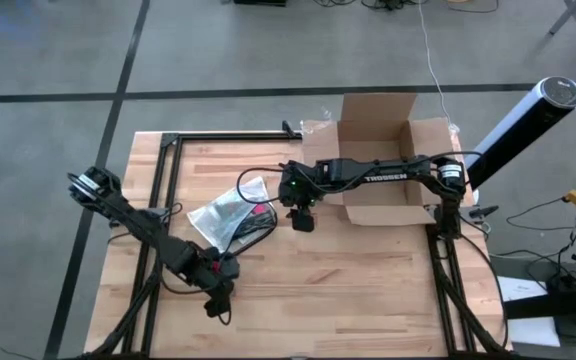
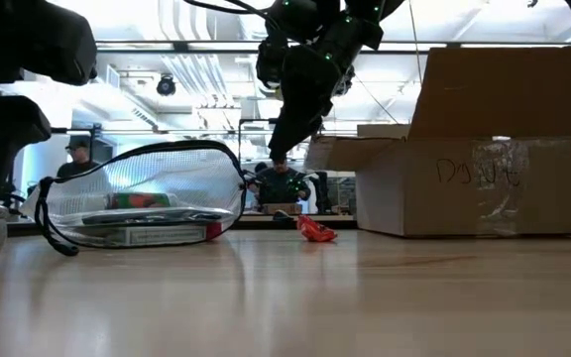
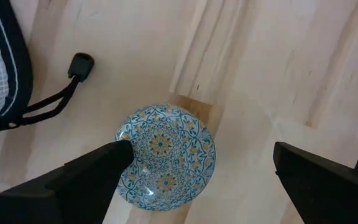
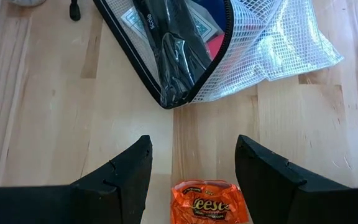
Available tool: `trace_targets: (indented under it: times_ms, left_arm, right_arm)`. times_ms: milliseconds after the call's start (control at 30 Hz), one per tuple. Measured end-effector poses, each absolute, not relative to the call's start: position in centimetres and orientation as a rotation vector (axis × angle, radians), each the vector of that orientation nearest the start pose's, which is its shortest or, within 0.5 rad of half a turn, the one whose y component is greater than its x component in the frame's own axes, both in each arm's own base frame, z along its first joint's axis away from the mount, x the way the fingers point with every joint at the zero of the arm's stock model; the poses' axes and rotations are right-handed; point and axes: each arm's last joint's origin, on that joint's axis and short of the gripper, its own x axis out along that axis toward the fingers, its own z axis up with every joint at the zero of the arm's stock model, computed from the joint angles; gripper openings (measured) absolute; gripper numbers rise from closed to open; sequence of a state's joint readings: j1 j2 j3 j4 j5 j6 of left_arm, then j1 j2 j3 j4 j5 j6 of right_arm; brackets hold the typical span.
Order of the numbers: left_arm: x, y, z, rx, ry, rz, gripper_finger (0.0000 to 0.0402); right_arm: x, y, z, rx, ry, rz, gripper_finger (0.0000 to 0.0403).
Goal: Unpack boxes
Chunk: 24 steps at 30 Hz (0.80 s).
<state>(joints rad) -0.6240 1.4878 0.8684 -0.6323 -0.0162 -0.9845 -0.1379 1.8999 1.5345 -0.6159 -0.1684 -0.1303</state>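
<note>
Because the work is to empty the cardboard box (image 1: 383, 165), the high view shows it standing with its flaps up at the far right of the bench (image 1: 368, 290), and my right arm reaches from it toward the middle. My right gripper (image 1: 302, 220) hangs there just beside the mesh pouch (image 1: 230, 213). My left gripper (image 1: 218, 305) is low at the near left edge, well apart from the box.

In the low view the box (image 2: 484, 188) is brown corrugated board, with clear tape and handwriting on its side. The pouch (image 2: 142, 203) is soft translucent mesh with a dark zip edge. A small orange wrapper (image 2: 315, 231) lies between them on the wood.

In the left wrist view my fingers (image 3: 95, 174) stand released, wide on both sides of a round patterned disc (image 3: 165, 155); it is perhaps glass, I cannot be sure. It rests free on the bench.

In the right wrist view my right gripper (image 4: 191, 165) is parted and grasps nothing. It hovers over the crinkled orange candy packet (image 4: 209, 202), probably to pick it up.
</note>
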Motion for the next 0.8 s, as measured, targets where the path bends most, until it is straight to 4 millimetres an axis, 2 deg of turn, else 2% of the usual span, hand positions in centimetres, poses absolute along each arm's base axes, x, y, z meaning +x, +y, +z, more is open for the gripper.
trace_targets:
  times_ms: [333, 800]
  left_arm:
    - [21.4, -15.4, 19.3, -0.429, 1.327, 0.12, 0.0395]
    - [20.9, -14.7, 18.5, -0.366, 1.328, 0.207, 0.0395]
  right_arm:
    - [40.7, -5.2, 24.2, 0.028, 0.957, 0.091, 0.0199]
    - [40.7, -5.2, 24.2, 0.027, 0.955, 0.091, 0.0199]
